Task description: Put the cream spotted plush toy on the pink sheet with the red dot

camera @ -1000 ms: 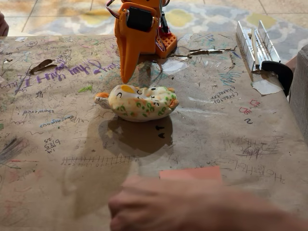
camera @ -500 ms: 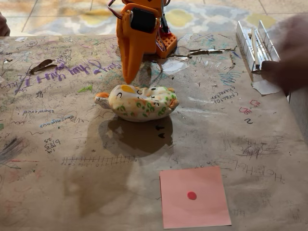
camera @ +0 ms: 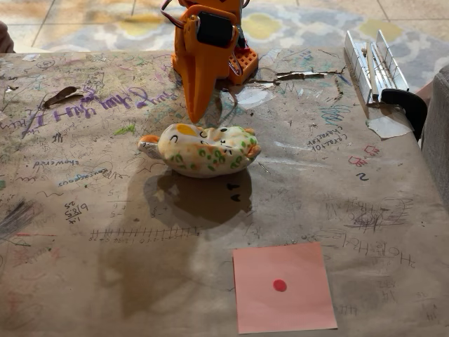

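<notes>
The plush toy [camera: 201, 149] lies just below the orange claw [camera: 196, 116], apart; its jaws look closed, I think.

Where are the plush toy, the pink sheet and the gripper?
cream spotted plush toy [camera: 201, 149], fixed view, middle of its body.
pink sheet with the red dot [camera: 302, 305], fixed view, bare pink paper.
gripper [camera: 195, 116], fixed view, at its pointed tip.

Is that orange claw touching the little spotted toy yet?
Apart. In the fixed view the gripper tip ends above the cream spotted plush toy, with a strip of brown paper showing between them.
</notes>
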